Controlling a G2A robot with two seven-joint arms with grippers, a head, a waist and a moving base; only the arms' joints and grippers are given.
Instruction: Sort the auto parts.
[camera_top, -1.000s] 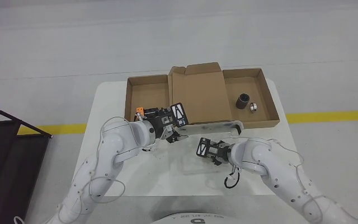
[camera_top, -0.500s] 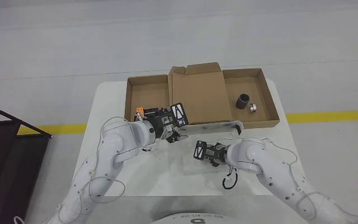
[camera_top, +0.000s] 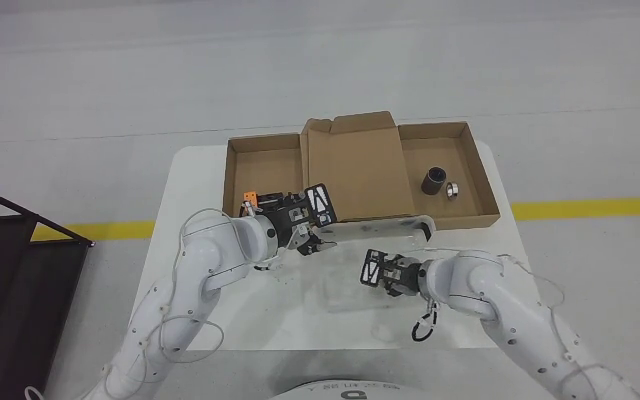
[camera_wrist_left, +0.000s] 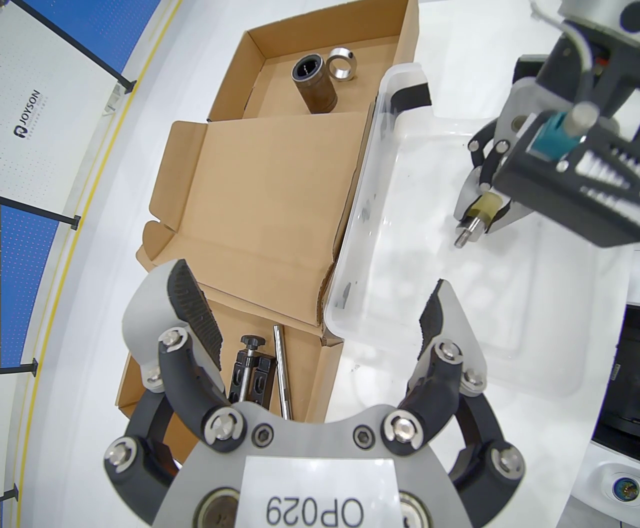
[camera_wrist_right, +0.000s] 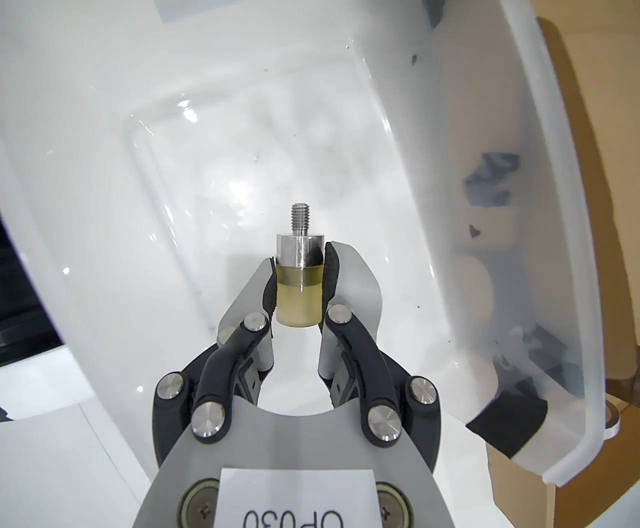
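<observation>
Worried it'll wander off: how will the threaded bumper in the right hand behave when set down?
The bumper is cylindrical, so laid sideways it would probably roll. Its yellowish half looks rubbery, so the right hand likely grips it without slip. The cardboard box walls should stop it.

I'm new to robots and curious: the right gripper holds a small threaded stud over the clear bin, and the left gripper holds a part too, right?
Not quite. The left gripper is open and empty, as the left wrist view shows. The right gripper does hold the threaded stud over the clear bin.
</observation>
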